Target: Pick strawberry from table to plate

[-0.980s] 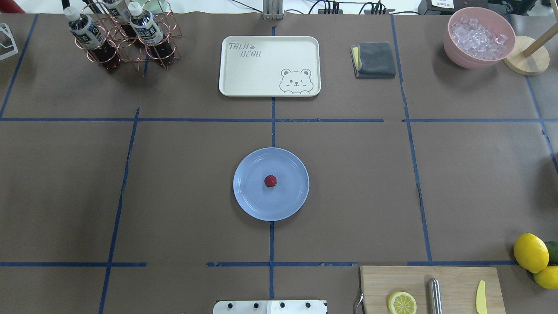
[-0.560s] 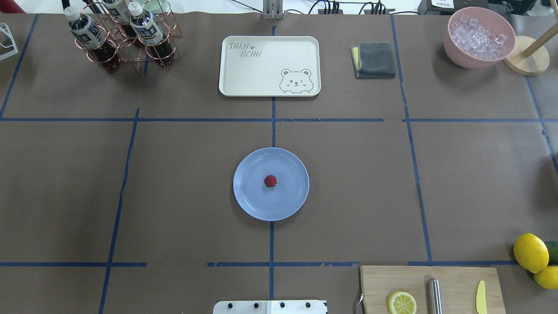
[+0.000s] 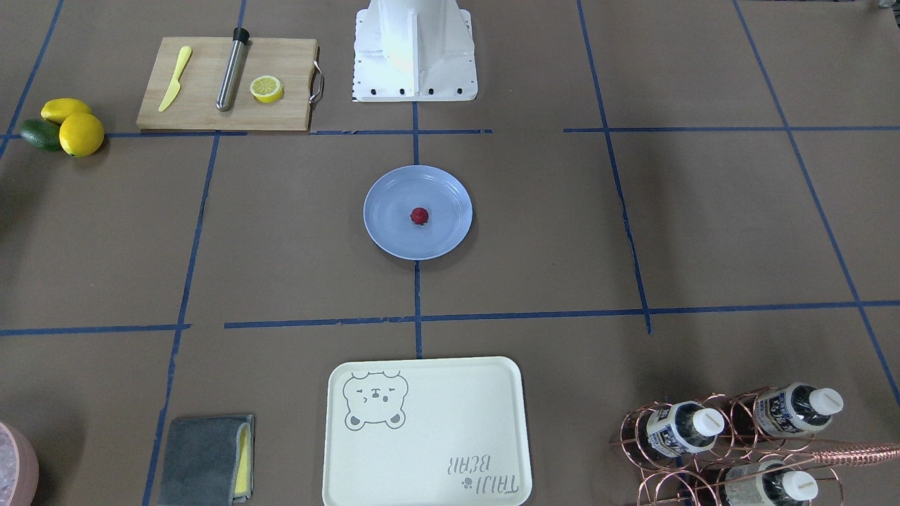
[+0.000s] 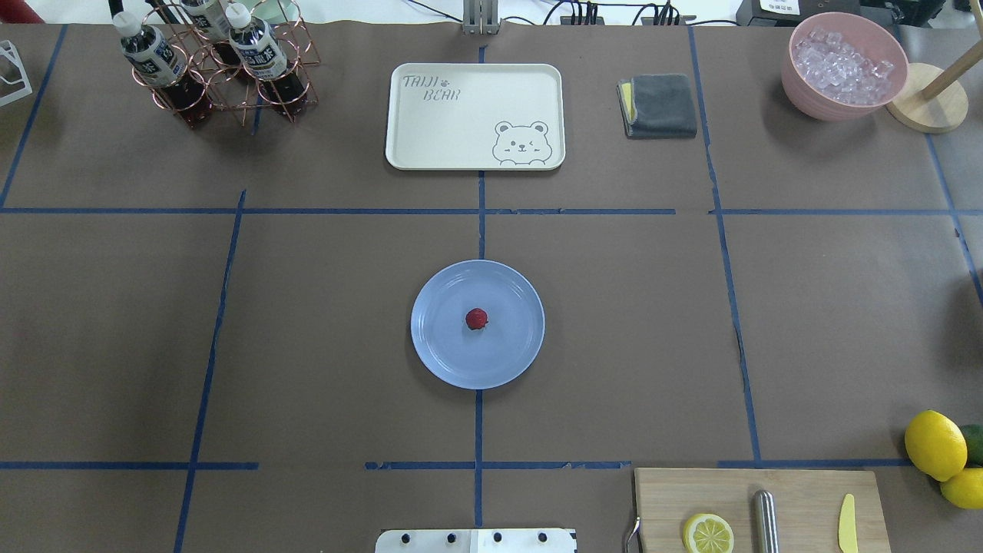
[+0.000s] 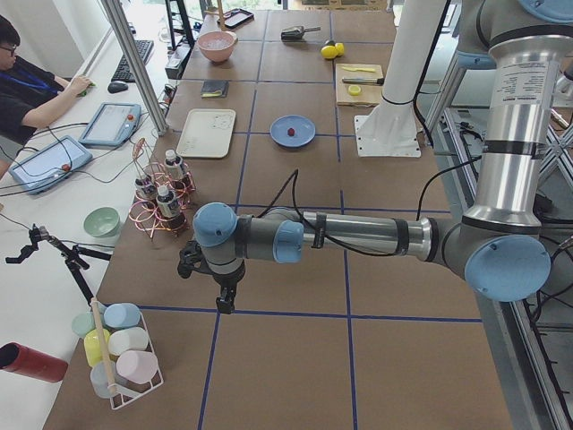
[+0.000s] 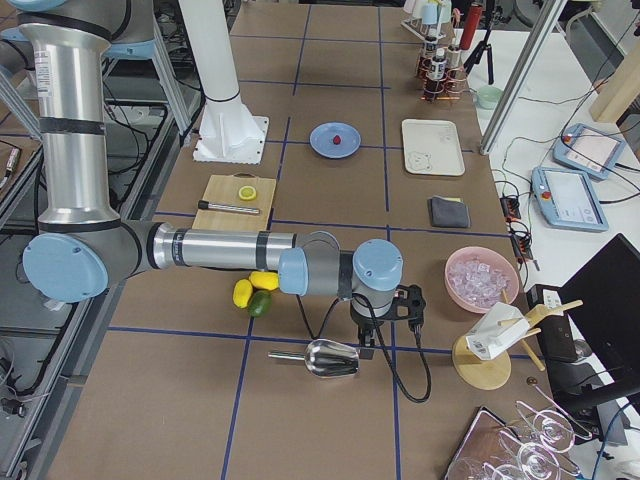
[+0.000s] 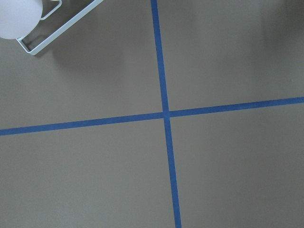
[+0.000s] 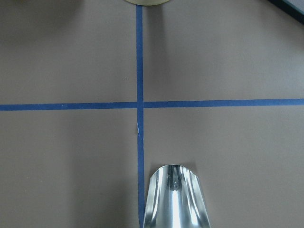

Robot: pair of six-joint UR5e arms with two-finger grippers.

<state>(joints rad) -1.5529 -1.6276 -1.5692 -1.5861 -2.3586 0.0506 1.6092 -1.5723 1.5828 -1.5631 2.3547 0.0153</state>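
The strawberry [image 4: 476, 318], small and dark red, lies at the middle of the light blue plate [image 4: 438, 353] in the centre of the brown-paper table [image 4: 307, 346]. It also shows in the front-facing view as the strawberry [image 3: 419, 216] on the plate [image 3: 387, 232]. Neither arm reaches into those two views. My left gripper [image 5: 226, 300] hangs high over the table far from the plate, at the left end. My right gripper [image 6: 368, 345] hangs over the right end, beside a metal scoop [image 6: 330, 358]. I cannot tell whether either is open or shut.
A cream bear tray [image 4: 474, 115], a grey cloth [image 4: 660, 105], a bottle rack [image 4: 223, 69] and a pink bowl of ice [image 4: 799, 84] line the far side. A cutting board [image 4: 799, 499] and lemons [image 4: 935, 444] sit near right. A cup rack [image 5: 121, 354] stands near the left gripper.
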